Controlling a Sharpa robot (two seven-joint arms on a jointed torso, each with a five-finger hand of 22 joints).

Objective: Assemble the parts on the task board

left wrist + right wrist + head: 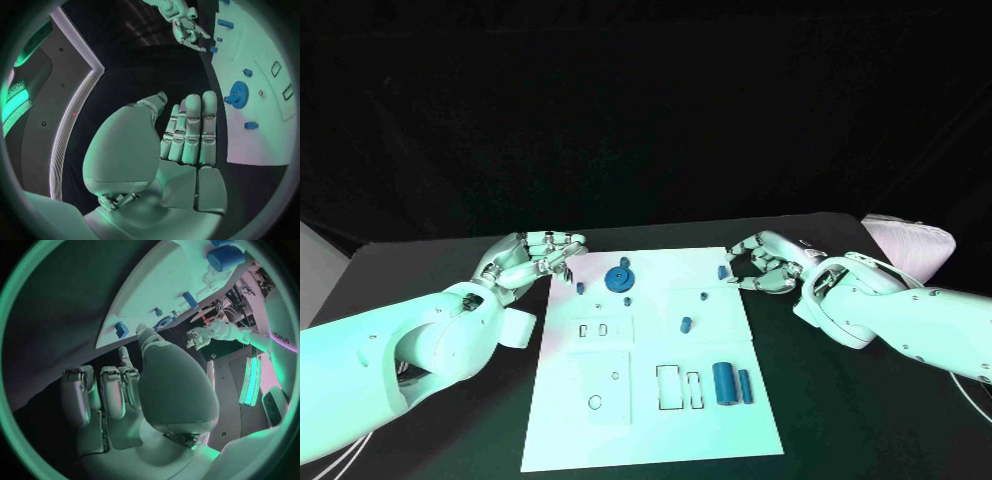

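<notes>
Left hand (531,256) and right hand (764,264) are held empty, fingers apart, at task board (646,420) far corners.

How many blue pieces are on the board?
9: a gear and three small ones near the left hand, one by the right hand, two mid-board, two cylinders nearer the robot. Others may hide.

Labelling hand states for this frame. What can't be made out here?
- Head view: whether the right hand touches the small blue part at the task board edge; the depth is unclear.
- Head view: left hand fingertip contact with the board; too small.
- Right wrist view: palm hides the fingertips.
</notes>
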